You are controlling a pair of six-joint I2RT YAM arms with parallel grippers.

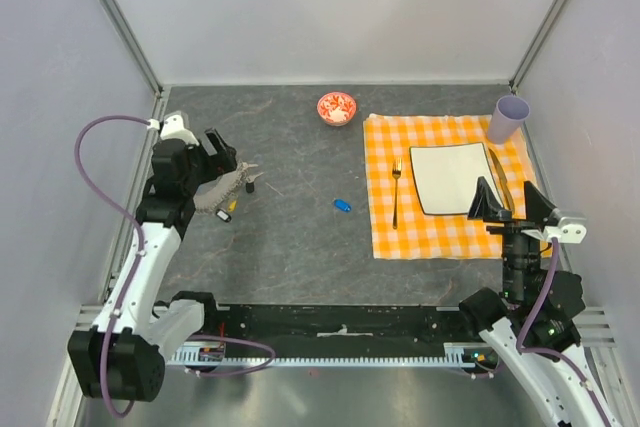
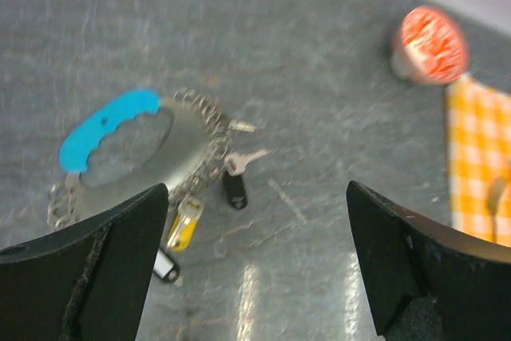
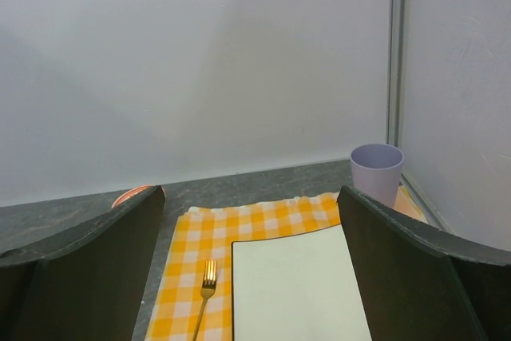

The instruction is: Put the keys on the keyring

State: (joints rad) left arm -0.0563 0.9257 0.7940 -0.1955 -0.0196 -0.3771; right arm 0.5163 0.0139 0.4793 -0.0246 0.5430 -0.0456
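My left gripper hovers spread wide over the keyring, I judge to pinch it. Most keys cluster against it, while a blue key lies well apart. My right gripper, also spread, hangs empty above the plate, out of the way.

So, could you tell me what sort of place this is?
Probably a robot test cell in a lab, not a home: plain white walls on metal framing enclose a grey table, and a plate and fork lie on a checked cloth.
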